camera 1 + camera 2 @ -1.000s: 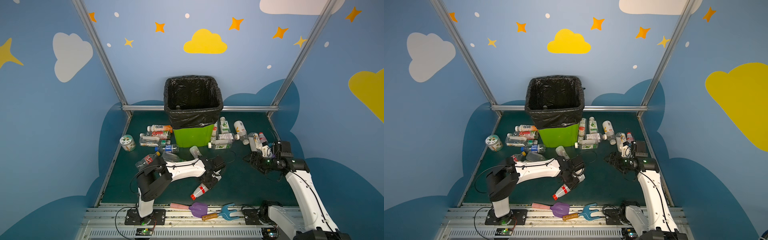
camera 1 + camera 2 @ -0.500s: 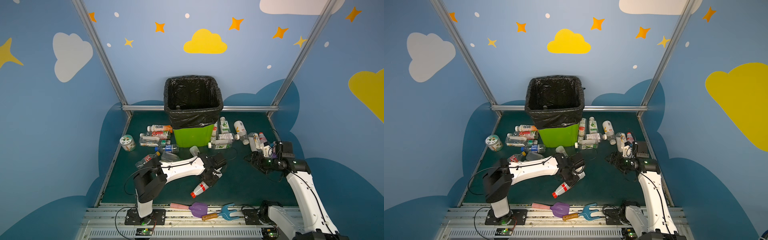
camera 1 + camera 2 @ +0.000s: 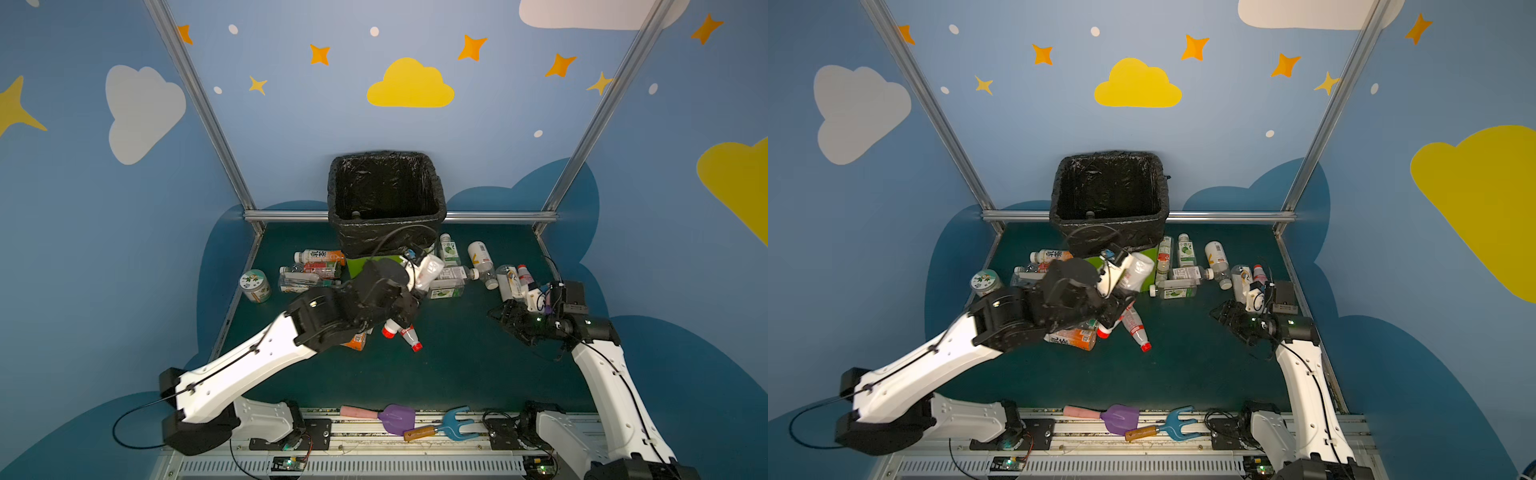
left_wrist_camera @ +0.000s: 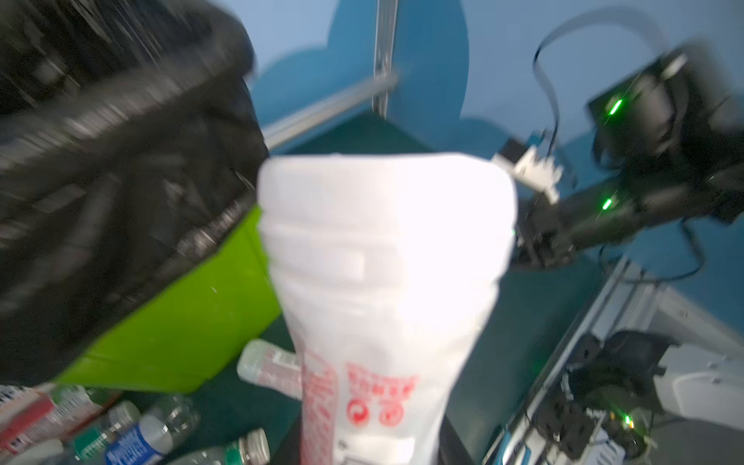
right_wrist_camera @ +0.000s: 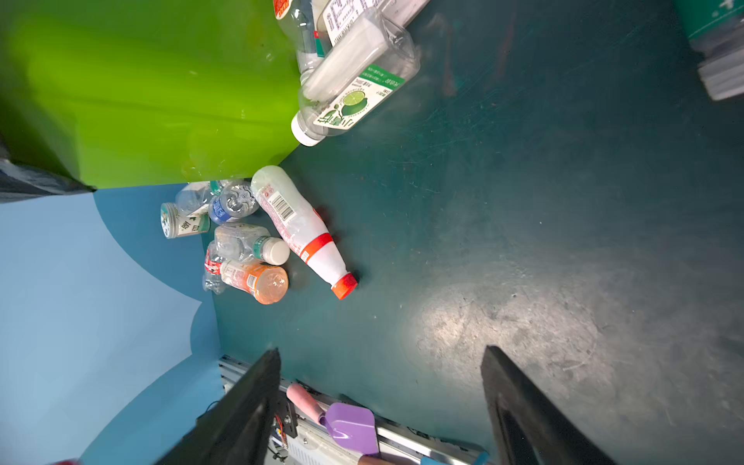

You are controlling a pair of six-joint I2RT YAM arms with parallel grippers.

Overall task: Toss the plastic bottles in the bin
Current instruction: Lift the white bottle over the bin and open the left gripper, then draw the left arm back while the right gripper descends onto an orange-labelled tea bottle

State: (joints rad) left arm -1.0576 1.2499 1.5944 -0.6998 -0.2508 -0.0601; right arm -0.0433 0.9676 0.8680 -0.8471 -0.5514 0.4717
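- Bin (image 3: 353,237), tall and lime-green with a black bag folded over its rim, stands at the back middle of the dark green worktop (image 3: 457,374). Both top views show it.
- Left arm (image 3: 249,365) reaches from the front left corner toward the bin's near wall.
- Left pincer (image 3: 413,289) is clamped on a white bottle (image 3: 430,268) with red print. It holds the bottle off the worktop, base pointing away from the wrist, and the bottle shows against the bin's green front. In the left wrist view the white bottle (image 4: 386,249) fills the middle, blurred, with the bin beside it. The fingers themselves are hidden there.
- Right pincer (image 5: 380,352) has its jaws spread with nothing between them. It hovers over bare worktop at the right side, well apart from the bin.
- Plastic bottles lie on the worktop in heaps. A left heap (image 3: 311,270) is against the bin's left side and a right heap (image 3: 451,272) against its right. A few bottles (image 3: 511,282) lie just behind the right pincer.
- A red-capped bottle and an orange-labelled bottle (image 3: 353,341) lie flat under the left arm, below the left pincer and apart from it.
- Squat jar (image 3: 254,286) stands near the worktop's left edge.
- Purple toy shovel (image 3: 395,417) and blue toy fork (image 3: 455,424) lie on the front rail.
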